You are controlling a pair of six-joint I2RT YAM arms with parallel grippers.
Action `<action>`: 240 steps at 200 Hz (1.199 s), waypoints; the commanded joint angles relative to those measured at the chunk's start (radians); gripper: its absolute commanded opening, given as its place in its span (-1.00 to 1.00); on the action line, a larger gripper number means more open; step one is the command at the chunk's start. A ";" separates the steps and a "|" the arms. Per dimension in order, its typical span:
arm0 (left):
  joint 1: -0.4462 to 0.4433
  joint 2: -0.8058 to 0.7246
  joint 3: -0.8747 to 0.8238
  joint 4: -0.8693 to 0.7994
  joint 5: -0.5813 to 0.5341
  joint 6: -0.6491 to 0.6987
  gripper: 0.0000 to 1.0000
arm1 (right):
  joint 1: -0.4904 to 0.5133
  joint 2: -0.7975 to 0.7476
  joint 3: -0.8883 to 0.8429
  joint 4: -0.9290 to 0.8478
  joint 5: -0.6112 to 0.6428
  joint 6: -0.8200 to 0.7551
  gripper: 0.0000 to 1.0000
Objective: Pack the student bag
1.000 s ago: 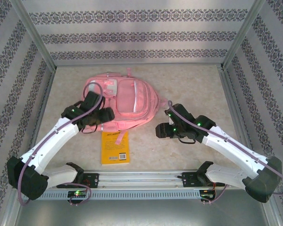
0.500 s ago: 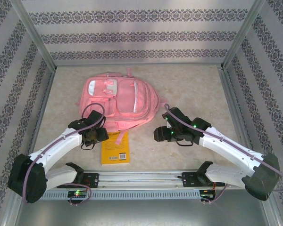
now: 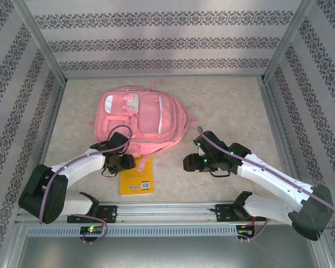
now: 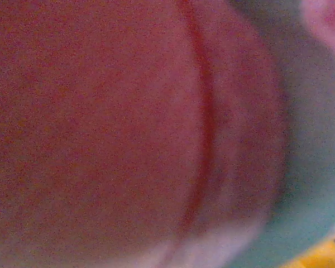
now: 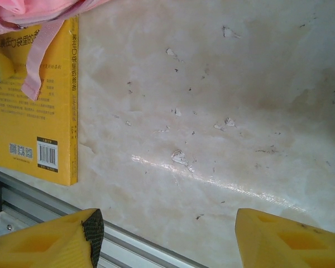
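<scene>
Nearest the arm bases, beyond the mounting rail [image 3: 167,212], a yellow book [image 3: 137,176] lies flat on the table [image 3: 223,106], back cover up with the barcode showing. Its far end is tucked under the near edge of the student bag [image 3: 142,117], and in the right wrist view a pink strap [image 5: 42,61] trails across its cover. The book is therefore not yet packed. The left gripper [image 3: 121,162] sits low at the bag's near edge, just where bag and book meet. Its wrist camera is pressed against blurred pink fabric with a sliver of yellow in one corner, so whether the jaws are wide, narrow or pinching cloth cannot be told. The right gripper [image 5: 166,229] hangs over bare table just right of the book, jaws wide and empty. The bag itself lies flat, front pockets up, left of centre and toward the far wall. No mouth of the bag is visible as open. Assessment: the step in hand appears to be gaining access to the bag at its near edge. The next move calls for a firm pinch on the fabric to lift it, while the right gripper takes the book by its free edge.
</scene>
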 commanded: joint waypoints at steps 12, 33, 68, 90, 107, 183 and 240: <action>-0.036 0.059 -0.008 0.082 0.099 0.048 0.17 | 0.009 0.028 -0.001 0.018 -0.019 0.000 0.28; -0.085 0.077 0.007 0.079 0.099 0.041 0.17 | 0.005 0.043 -0.013 0.042 -0.033 0.010 0.19; -0.174 0.102 0.029 0.105 0.107 -0.007 0.18 | -0.006 0.086 -0.036 0.097 -0.074 0.022 0.09; -0.200 0.116 0.037 0.140 0.148 -0.063 0.20 | -0.024 0.117 -0.050 0.135 -0.106 0.029 0.07; -0.200 0.118 0.017 0.210 0.201 -0.114 0.22 | -0.049 0.135 -0.071 0.175 -0.133 0.044 0.06; -0.200 0.131 -0.080 0.549 0.317 -0.301 0.19 | -0.136 0.304 -0.163 0.541 -0.422 0.143 0.04; -0.200 0.144 -0.093 0.684 0.417 -0.344 0.18 | -0.120 0.394 -0.134 0.528 -0.332 0.140 0.07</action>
